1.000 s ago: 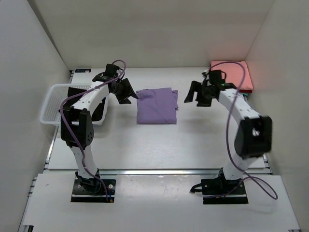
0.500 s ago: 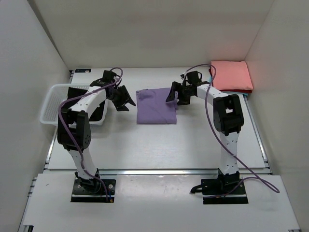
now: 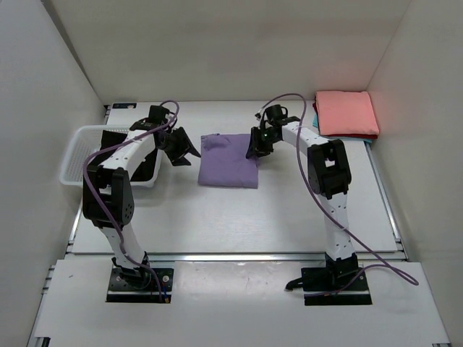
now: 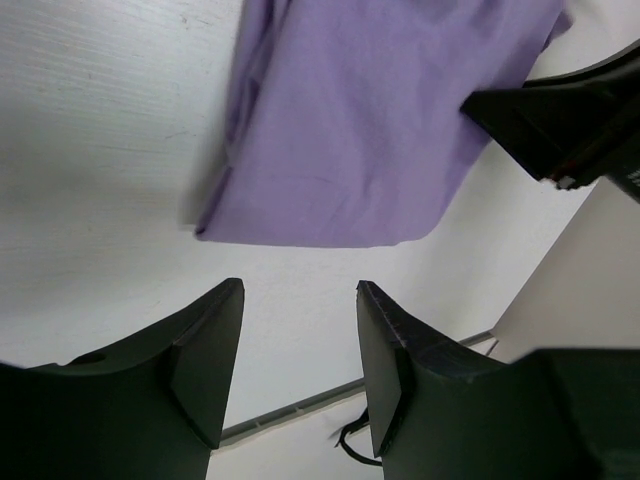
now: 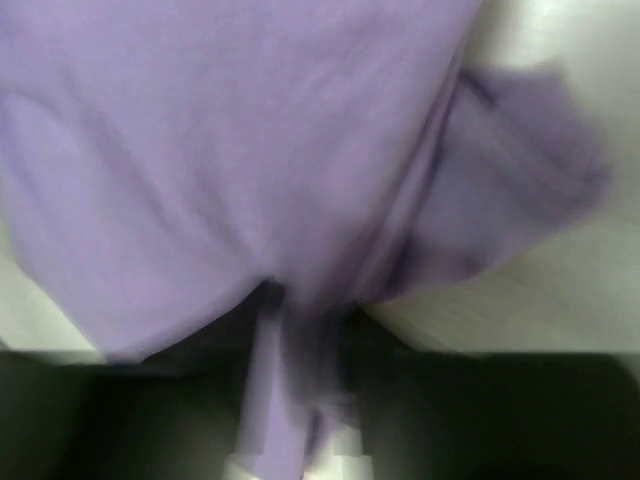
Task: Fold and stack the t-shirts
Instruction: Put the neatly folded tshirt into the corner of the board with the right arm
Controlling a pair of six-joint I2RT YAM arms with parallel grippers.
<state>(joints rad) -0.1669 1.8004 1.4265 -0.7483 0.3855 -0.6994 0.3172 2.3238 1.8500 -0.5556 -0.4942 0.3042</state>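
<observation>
A folded lilac-purple t-shirt (image 3: 228,160) (image 4: 370,120) lies in the middle of the table. My right gripper (image 3: 257,144) (image 5: 300,400) is at its right edge, shut on a bunched fold of the lilac cloth (image 5: 230,150), which fills the blurred right wrist view. My left gripper (image 3: 187,148) (image 4: 300,285) hangs just left of the shirt, open, with nothing between its fingers. A folded salmon-pink t-shirt (image 3: 347,113) sits at the back right with a thin teal edge (image 3: 369,139) under it. A black t-shirt (image 3: 147,168) lies in the basket.
The white lattice basket (image 3: 72,155) stands at the left edge, beside the left arm. White walls close in the table at the back and both sides. A metal rail (image 3: 239,255) runs along the near edge.
My right gripper has swung left from near the pink stack to the lilac shirt's right edge and shut on it. The shirt has shifted slightly left. The left gripper has barely moved.
</observation>
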